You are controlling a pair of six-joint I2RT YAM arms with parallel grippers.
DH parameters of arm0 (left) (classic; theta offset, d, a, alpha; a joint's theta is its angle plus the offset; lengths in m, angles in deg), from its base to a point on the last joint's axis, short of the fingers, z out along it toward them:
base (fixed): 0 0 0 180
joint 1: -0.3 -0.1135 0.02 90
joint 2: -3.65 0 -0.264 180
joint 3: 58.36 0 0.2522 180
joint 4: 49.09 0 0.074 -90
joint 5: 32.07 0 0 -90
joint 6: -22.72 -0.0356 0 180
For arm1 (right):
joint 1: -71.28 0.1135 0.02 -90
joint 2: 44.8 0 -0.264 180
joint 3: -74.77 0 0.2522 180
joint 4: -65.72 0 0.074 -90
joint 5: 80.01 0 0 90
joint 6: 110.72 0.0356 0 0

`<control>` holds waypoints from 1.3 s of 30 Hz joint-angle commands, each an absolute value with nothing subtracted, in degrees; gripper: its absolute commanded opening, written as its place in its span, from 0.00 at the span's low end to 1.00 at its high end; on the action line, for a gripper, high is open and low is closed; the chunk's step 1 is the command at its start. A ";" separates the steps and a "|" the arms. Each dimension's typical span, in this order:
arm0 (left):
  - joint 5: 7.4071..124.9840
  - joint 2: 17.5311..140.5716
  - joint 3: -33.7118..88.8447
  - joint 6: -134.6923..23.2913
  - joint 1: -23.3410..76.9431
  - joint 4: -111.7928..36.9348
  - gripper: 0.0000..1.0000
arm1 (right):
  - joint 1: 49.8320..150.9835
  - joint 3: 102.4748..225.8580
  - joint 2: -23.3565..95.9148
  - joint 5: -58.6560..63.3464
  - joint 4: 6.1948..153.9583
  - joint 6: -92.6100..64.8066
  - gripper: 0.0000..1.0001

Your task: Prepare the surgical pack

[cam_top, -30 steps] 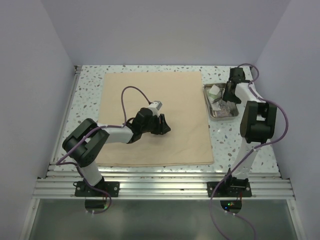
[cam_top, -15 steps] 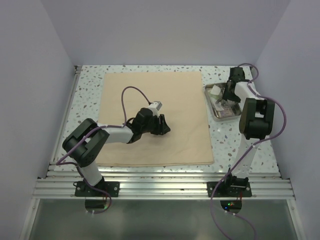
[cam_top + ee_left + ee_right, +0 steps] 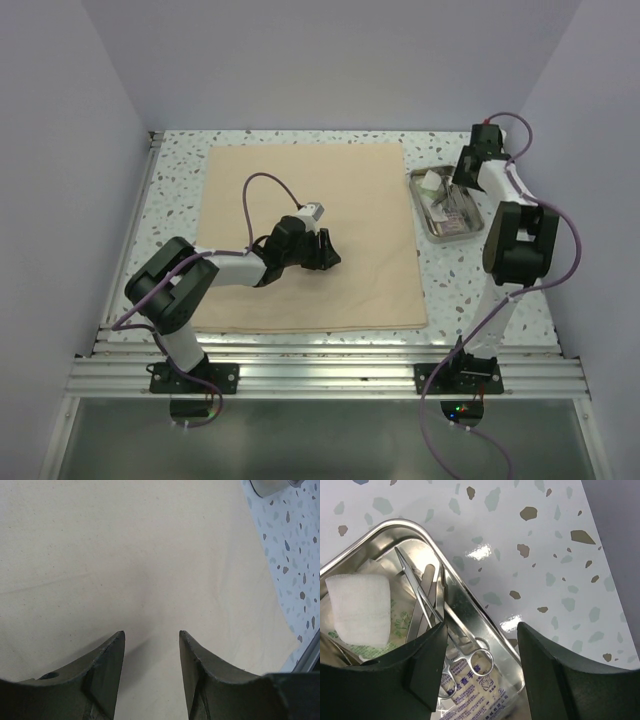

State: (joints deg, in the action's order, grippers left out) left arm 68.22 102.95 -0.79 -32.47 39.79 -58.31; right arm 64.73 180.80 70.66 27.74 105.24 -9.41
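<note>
Right gripper (image 3: 481,627): jaws apart, nothing clamped, poised over the upper-right end of the steel tray (image 3: 457,577), whose right rim passes between the fingers; contact cannot be told. In the top view the tray sits at right centre, long axis roughly up-down the frame, just off the right edge of the tan cloth (image 3: 300,180), so the right arm is nearer. Left gripper (image 3: 151,635): jaws partly open, empty, low over mid-cloth.

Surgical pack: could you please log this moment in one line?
cloth flat; tray beside it; left hand open over cloth; right hand open over tray
</note>
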 commanded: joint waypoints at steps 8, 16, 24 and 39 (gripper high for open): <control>67.95 102.61 0.22 -34.15 39.50 -58.88 0.52 | 63.28 184.33 76.40 28.18 104.88 -9.82 0.61; 68.39 103.05 0.49 -33.97 39.50 -58.88 0.52 | 62.93 183.55 77.72 27.04 105.41 -9.29 0.43; 68.39 102.44 0.14 -33.97 39.50 -58.88 0.52 | 62.67 177.14 73.68 24.66 103.92 -7.62 0.25; 67.78 101.64 -0.04 -34.32 39.50 -58.62 0.52 | 62.76 176.06 74.89 25.02 102.50 -7.18 0.42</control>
